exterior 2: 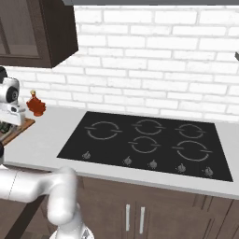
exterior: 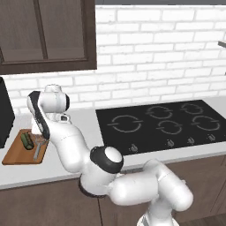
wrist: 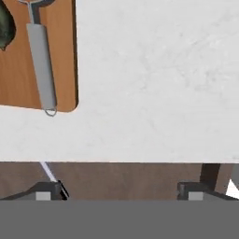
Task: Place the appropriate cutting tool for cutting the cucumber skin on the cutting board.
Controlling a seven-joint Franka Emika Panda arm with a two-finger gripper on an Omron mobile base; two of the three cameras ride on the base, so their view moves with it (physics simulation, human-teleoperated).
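My hand [wrist: 120,190] hangs open and empty above the surface [wrist: 158,84] beside the board [wrist: 63,56]. On the board, the peeler [wrist: 41,65] lies beside the cucumber [wrist: 5,28].

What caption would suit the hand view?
Peeler lying on the board beside the cucumber, open end effector over bare counter.

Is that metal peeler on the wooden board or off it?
On it. The peeler lies flat on the cutting board beside the cucumber; only its handle loop overhangs the edge.
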